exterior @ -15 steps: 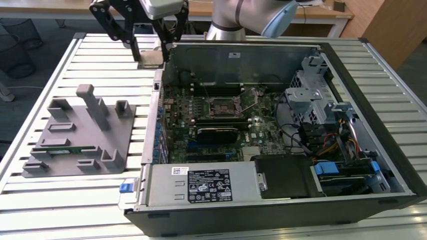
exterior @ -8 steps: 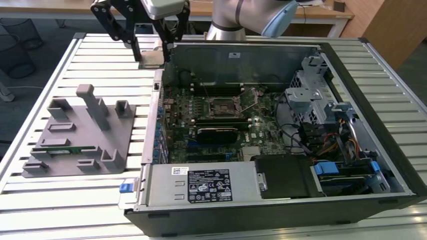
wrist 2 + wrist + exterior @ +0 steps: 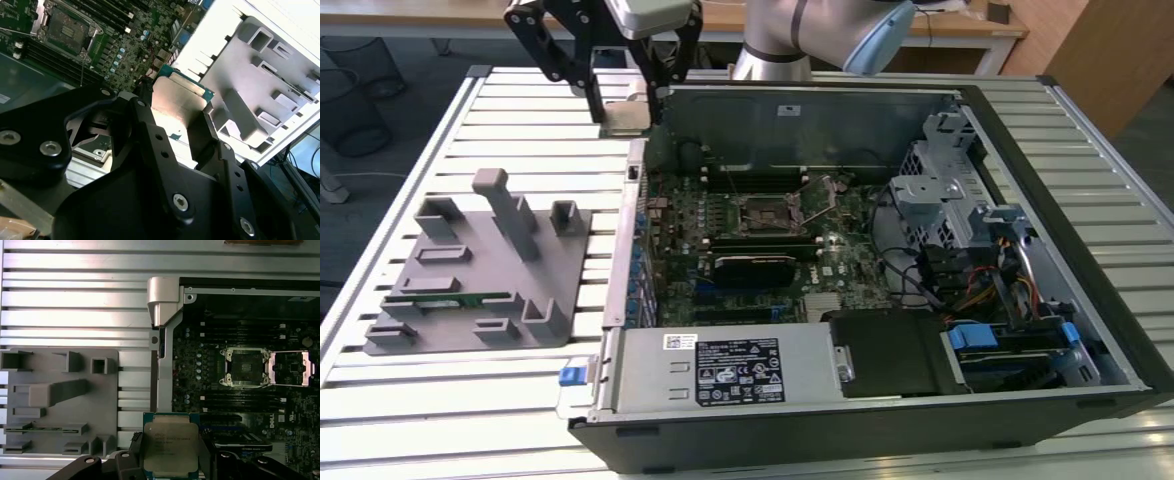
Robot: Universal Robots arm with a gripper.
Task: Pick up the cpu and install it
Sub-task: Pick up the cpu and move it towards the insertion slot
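Where the arm hangs raised over the slatted surface [image 3: 520, 110] at a corner of the open computer case [image 3: 854, 115], its pincer [image 3: 624, 105] grips the cpu [image 3: 171, 442] between its fingers, a flat square chip with a silvery lid and greenish rim.

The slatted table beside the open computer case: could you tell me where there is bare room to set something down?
The slatted metal table is bare between the grey plastic fixture tray and the gripper holding the silver square cpu, and in a narrow strip between tray and black computer case. Inside the case is crowded.
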